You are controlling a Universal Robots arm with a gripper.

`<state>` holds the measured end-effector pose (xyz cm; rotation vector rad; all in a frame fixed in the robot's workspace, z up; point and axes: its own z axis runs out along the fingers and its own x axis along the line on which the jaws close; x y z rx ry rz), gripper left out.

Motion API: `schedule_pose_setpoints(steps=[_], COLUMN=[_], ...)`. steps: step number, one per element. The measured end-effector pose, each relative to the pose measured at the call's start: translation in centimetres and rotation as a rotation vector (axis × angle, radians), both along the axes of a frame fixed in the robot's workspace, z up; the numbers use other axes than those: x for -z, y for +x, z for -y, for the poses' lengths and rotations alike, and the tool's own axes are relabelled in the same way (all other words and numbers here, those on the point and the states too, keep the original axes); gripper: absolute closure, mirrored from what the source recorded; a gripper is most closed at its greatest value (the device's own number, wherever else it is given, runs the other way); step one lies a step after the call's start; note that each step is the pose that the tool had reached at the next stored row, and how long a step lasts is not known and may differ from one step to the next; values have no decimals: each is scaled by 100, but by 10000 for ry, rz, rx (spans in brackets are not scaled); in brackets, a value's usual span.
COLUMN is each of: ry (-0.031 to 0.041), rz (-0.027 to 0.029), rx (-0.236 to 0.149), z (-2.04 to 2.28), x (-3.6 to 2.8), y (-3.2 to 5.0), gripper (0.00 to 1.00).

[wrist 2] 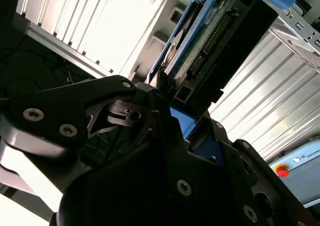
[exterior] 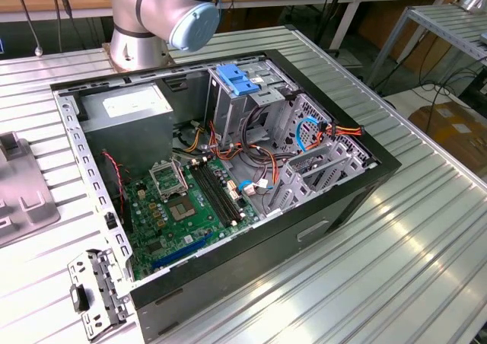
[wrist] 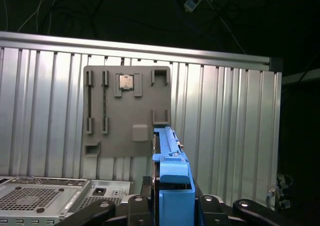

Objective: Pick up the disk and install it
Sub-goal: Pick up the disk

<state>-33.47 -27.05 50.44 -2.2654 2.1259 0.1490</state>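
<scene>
— What did we see on the ribbed worktop (exterior: 396, 268)?

— In the exterior view, the open computer case (exterior: 251, 262). The arm (exterior: 160, 17) had its base at eleven o'clock of the case, and a grey tray (exterior: 23, 199) lay at nine o'clock.

— And the disk?

— In both wrist views the disk (wrist 2: 215, 41) (wrist: 170, 156) hung edge-on, off the worktop. The tool (wrist: 172, 206) was clamped on its blue-railed end.

Claw (wrist 2: 167, 93) clamps disk (wrist 2: 220, 36), apparently by blue rails; ribbed table (wrist 2: 260, 101) behind.
</scene>
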Motion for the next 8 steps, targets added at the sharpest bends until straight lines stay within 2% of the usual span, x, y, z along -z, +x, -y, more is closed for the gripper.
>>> schedule_pose_setpoints(steps=[8], ry=[0], rz=[0], rx=[1], z=[21], x=[0], y=[51], gripper=[63])
